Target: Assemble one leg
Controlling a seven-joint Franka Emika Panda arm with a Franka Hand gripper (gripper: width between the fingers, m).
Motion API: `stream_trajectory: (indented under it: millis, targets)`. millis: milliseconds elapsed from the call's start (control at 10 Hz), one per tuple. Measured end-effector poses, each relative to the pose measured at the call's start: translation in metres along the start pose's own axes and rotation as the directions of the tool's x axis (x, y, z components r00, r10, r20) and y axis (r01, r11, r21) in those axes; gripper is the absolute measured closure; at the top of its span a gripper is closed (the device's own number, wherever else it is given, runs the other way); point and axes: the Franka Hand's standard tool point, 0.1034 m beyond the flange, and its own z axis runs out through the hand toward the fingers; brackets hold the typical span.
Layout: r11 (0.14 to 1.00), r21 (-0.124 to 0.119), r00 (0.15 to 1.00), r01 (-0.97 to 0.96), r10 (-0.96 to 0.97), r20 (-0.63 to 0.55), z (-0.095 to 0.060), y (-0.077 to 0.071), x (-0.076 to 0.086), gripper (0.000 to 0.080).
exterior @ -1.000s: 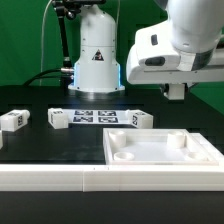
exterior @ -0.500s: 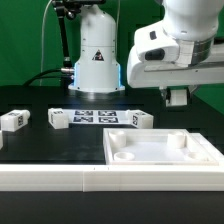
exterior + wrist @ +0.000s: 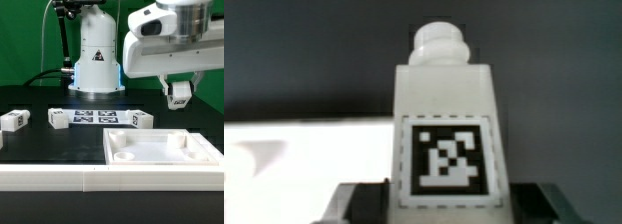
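Between the fingers: a small white oblong plastic leg with a square black-and-white tag on its face. The arm's two-finger gripper is clenched on it near the tag end, and in the wrist view the dark fingers press its two sides.
Leg's long axis: it runs across the gripper's reach, with the rounded peg end pointing out to one side. In the exterior view it is held crosswise between the fingers.
Leg to target: the leg is in the air, well apart from the large flat white plastic panel with round recesses. It hangs above the panel's far side, toward the exterior view's right. Any recess lies downward from the peg, though I cannot judge the depth offset.
Nearer arm: there is only one arm, and it already carries the leg.
Black table: three more small white tagged posts and the thin flat marker board lie to the exterior view's left of the gripper.
Change since a second ago: the wrist has turned, so the leg's tag now faces the exterior camera. The panel and the posts have not moved.
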Motion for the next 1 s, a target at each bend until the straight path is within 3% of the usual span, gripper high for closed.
stream_trajectory:
  millis: [200,500,700,900,1000]
  targets:
    - [1.0,0.001,0.991,0.002,-0.002,-0.133,-0.013,-0.004,0.017,0.0506]
    - [1.0,-0.006,0.94,0.012,-0.013,-0.341,-0.01,-0.002,0.021,0.0506]
    - [0.994,-0.058,0.866,0.089,-0.106,-0.488,-0.011,0.008,0.023,0.0506]
    - [0.978,-0.119,0.802,0.173,-0.21,-0.559,-0.023,0.002,0.037,0.0506]
    - [0.976,-0.12,0.803,0.18,-0.217,-0.555,-0.027,-0.001,0.043,0.0506]
